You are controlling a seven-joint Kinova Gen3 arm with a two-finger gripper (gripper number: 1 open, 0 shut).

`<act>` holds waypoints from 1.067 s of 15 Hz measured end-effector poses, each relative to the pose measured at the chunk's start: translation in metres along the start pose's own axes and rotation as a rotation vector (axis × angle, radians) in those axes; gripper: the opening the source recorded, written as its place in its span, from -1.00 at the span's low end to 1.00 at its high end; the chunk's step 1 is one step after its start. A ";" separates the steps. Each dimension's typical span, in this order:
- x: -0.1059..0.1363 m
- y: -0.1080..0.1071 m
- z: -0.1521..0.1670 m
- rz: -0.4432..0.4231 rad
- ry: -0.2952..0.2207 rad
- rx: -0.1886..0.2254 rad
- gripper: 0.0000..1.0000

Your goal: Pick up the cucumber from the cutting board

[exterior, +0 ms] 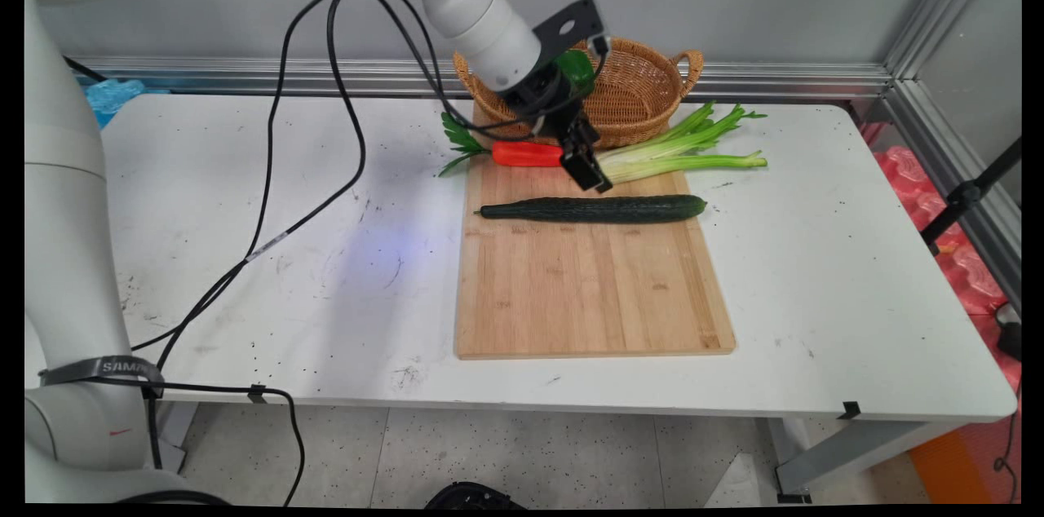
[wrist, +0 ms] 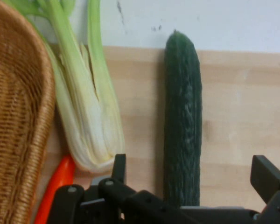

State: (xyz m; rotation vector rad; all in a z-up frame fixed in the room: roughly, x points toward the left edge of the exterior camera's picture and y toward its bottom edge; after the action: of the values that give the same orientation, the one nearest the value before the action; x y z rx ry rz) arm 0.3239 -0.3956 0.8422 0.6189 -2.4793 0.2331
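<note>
Board's near half bare

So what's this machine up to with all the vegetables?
The arm's gripper hangs open and empty low over the far end of a wooden cutting board. A cucumber lies across the board just below it. Beside the gripper are a carrot and a celery bunch, with a wicker basket behind.

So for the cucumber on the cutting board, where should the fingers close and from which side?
Probably from above, across the cucumber at mid-length. It lies flat along the cutting board, long and narrow, with bare board on both long sides, so a finger fits on each. The celery lies apart, toward the basket. The gripper is open, not yet straddling the cucumber's width.
</note>
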 end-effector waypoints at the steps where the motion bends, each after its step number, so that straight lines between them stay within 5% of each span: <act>1: -0.003 0.000 0.002 0.003 -0.003 -0.001 1.00; 16: -0.048 0.004 0.043 0.046 -0.065 0.000 1.00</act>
State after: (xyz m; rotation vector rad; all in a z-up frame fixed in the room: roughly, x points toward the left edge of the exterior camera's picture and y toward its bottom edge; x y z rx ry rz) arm 0.3358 -0.3864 0.7794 0.5781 -2.5582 0.2342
